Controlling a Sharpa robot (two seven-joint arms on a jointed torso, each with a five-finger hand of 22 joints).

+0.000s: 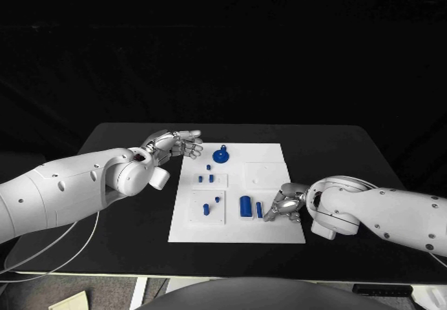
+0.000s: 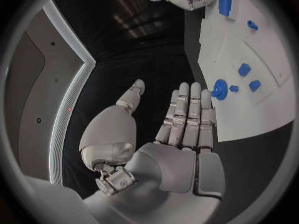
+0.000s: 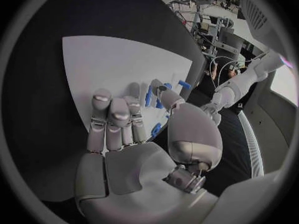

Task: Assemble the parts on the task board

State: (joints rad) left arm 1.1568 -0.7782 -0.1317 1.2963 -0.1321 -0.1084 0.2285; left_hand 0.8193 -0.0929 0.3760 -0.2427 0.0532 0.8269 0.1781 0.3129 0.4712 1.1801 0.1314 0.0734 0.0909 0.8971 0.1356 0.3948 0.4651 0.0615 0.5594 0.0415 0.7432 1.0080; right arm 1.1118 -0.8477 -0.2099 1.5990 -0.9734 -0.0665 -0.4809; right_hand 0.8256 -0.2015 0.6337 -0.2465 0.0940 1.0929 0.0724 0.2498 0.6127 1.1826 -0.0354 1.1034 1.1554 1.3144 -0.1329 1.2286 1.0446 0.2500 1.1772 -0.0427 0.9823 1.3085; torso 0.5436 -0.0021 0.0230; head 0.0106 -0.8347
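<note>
The black table fills the frame's lower half, the white task board at its centre. The left hand, fingers spread and empty, hovers at the board's upper-left corner. The right hand, at the board's right edge, has fingers beside blue parts; whether it holds one, I cannot tell.

Black rectangular worktop carrying a white rectangular task board at its middle. On the board: a round blue part with a top loop near the far edge, small blue pegs on a raised white square below it, 2 more short blue pegs on a lower raised square, and a larger blue cylinder with a thin blue bar just beside it. Left hand hovering at the board's far left corner, fingers loosely spread, holding nothing. Right hand at the board's right side, fingers curled down beside the thin bar; contact hard to tell.
</note>
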